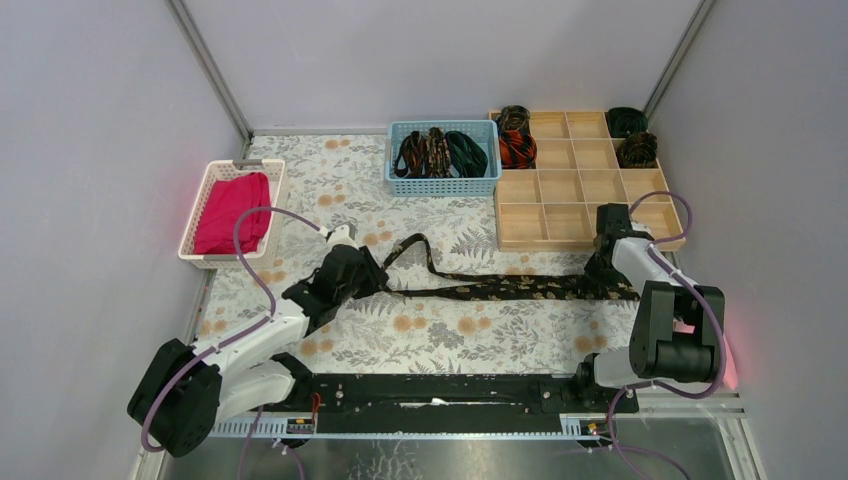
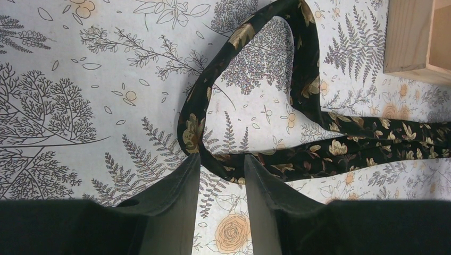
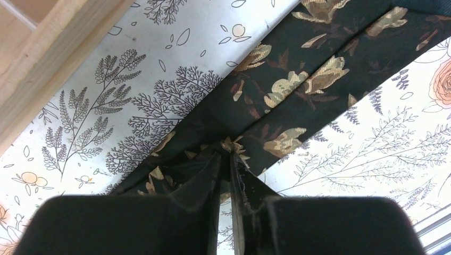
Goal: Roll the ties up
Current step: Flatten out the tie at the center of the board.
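– At the near side of the tablecloth (image 1: 420,340), what is seen at the right gripper (image 3: 226,155)?
– Its fingers are pressed together on a bunched fold of the black floral tie (image 3: 298,79). Fabric is pinched between the tips, and a broad part of the tie is spread flat on the cloth just beyond them.
– And how is the left gripper (image 2: 222,159) set?
– Its fingers are held apart. A narrow part of the same tie is laid across the gap right at the tips, and nothing is clamped. Just past the tips the strip is curled into an open loop, then led off to the right.
– How is the tie laid between the two?
– It is stretched across the middle of the table from one gripper to the other, doubled so that two strands are seen side by side for much of the length. Whether it is lifted off the cloth anywhere cannot be told.
– What is found farther back?
– At the far left a white basket (image 1: 232,165) is set, with a magenta cloth (image 1: 235,210) folded in it. At the far middle a blue basket (image 1: 440,186) is filled with loose ties (image 1: 440,152). Just beside it, at the far right, a wooden tray (image 1: 560,190) of compartments is placed. Four coiled ties (image 1: 517,150) are held in its back compartments, two in the left column and two in the right, one to a compartment.
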Action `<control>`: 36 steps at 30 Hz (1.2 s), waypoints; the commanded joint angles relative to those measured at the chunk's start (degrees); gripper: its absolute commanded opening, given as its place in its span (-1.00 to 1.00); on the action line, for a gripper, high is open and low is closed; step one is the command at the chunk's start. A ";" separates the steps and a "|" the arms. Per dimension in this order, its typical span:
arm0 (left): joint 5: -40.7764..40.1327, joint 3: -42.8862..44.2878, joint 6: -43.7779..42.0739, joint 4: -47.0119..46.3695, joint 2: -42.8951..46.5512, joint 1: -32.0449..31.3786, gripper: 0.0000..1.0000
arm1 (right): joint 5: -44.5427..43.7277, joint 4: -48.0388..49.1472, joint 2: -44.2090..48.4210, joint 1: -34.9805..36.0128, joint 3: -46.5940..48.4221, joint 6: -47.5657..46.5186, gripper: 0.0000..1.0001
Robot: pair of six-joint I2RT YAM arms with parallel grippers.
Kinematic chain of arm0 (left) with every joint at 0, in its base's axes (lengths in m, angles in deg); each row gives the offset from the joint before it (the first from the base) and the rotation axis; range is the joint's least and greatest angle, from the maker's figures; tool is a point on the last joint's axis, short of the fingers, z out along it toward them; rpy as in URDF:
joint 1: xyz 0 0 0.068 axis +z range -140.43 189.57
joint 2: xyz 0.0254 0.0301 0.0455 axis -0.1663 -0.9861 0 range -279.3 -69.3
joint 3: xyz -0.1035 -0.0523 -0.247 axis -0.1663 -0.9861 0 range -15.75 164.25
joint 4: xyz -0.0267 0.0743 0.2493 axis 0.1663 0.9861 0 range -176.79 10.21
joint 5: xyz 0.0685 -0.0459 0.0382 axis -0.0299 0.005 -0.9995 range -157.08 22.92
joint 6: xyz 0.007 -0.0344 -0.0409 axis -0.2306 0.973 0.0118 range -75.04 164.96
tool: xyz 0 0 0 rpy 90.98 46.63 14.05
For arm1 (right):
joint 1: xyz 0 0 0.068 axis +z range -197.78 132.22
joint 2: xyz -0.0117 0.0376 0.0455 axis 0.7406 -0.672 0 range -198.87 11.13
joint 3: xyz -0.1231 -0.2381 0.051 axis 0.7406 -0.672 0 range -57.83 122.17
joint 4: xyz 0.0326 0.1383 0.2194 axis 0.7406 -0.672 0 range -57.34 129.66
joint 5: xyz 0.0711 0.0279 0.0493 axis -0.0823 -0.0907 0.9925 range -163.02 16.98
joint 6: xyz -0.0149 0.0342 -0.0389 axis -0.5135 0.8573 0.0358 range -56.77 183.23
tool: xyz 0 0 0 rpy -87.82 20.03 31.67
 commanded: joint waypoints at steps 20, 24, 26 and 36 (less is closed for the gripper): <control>1.21 -1.07 -1.13 -4.06 -0.55 -0.21 -0.14 | -13.48 -2.83 -2.39 -1.61 3.09 3.15 -1.00; 1.62 -0.98 -1.14 -4.15 -0.47 -0.23 -0.14 | -17.90 -3.74 -3.64 -3.68 4.52 3.99 -1.00; 1.73 -0.77 -1.20 -4.08 -0.62 -0.23 -0.14 | -19.27 -4.73 -4.75 -5.17 6.11 3.95 -1.00; 1.24 -0.67 -1.51 -3.27 -0.25 -0.23 -0.15 | -24.33 -6.51 -9.12 -10.05 8.84 4.25 -1.00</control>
